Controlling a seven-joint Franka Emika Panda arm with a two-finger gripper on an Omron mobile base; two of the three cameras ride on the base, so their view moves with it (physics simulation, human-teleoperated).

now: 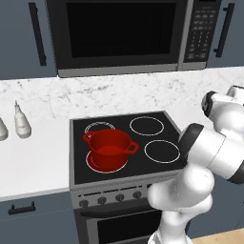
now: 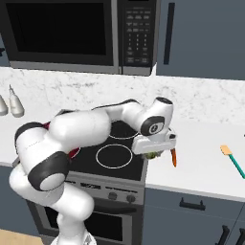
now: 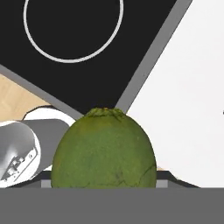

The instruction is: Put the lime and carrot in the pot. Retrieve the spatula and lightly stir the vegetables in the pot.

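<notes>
Two-finger gripper [image 2: 153, 154] clamped on small round yellow-green lime [image 3: 103, 148], at stove's right edge; next: carry left, release over round bright-red pot [image 1: 109, 147]; carrot follows.

Kitchen: stove [image 1: 125, 143], microwave [image 1: 128, 35], counter [image 2: 201, 158]

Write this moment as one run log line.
gripper: shut on lime | carrot: counter, beside gripper | pot: stove, empty | spatula: counter

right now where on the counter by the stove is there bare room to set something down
Free: white counter between carrot and spatula, and the counter left of the stove, past the two bottles. Crowded: stove's right edge, where the pincer holds the lime.
</notes>
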